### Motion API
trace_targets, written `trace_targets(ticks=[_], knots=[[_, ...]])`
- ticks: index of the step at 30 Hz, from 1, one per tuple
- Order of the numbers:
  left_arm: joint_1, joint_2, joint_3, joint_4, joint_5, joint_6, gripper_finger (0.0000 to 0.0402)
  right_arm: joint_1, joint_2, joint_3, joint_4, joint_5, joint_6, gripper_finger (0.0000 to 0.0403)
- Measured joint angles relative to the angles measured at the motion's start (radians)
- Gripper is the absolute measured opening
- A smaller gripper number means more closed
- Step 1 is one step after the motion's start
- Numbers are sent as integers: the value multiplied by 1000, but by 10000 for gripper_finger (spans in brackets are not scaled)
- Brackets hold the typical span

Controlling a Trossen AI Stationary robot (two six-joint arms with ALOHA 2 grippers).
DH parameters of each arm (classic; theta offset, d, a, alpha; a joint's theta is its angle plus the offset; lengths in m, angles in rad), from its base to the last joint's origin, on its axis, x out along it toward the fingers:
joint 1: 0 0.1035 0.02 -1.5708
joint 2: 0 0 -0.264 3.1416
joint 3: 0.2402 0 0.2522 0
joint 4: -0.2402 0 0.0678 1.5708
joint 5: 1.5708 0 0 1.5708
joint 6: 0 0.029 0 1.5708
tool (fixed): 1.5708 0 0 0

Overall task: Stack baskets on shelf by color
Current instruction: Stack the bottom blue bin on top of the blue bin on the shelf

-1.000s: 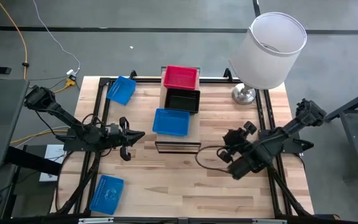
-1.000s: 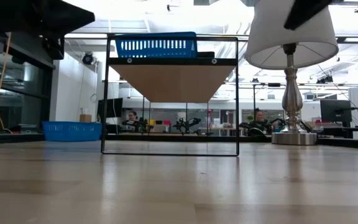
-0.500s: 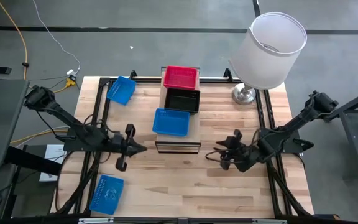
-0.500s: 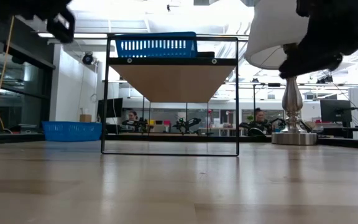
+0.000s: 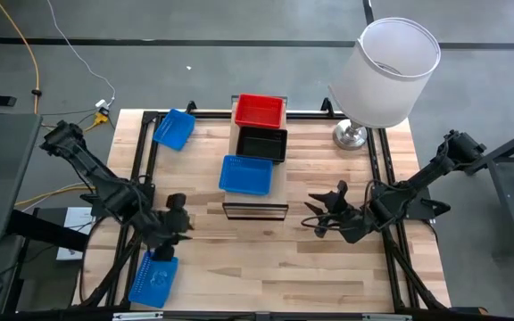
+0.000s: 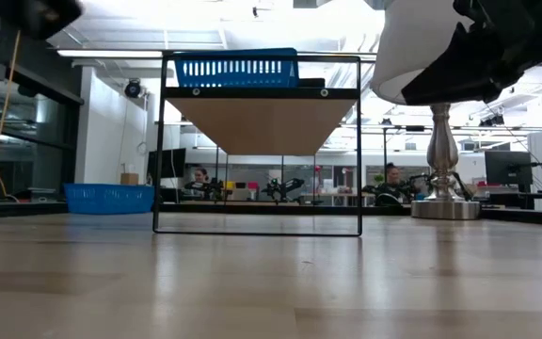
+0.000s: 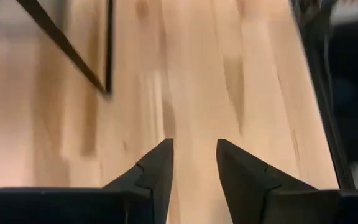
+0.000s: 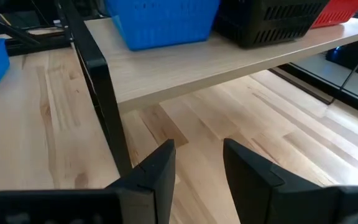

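Wooden tabletop [image 5: 266, 259], shelf [image 5: 259, 207] holding red [image 5: 259, 111], black [image 5: 261, 144], blue baskets [image 5: 245, 174], all empty, left hand [image 5: 169, 242] and right hand [image 5: 322, 212] parted, empty

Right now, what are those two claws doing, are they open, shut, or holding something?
Left gripper: open, holding nothing, above the table near the blue basket at the front left corner.
Right gripper: open, holding nothing, facing the shelf.

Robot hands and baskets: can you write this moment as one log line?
shelf: blue plastic mesh basket, black, red | left hand: open, above table-corner blue basket | right hand: open, empty, facing shelf
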Motion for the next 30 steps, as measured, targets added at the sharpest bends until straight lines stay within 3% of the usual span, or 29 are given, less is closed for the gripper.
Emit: trace_targets(ticks=[11,19,30], knots=[[-191,253,-7,-195,198,-208,119,0,1,0,3,15,-9,122],[-287,378,-8,-209,220,-207,119,0,1,0,3,16,-8,122],[-306,425,-8,-208,260,-205,119,0,1,0,3,16,-7,122]])
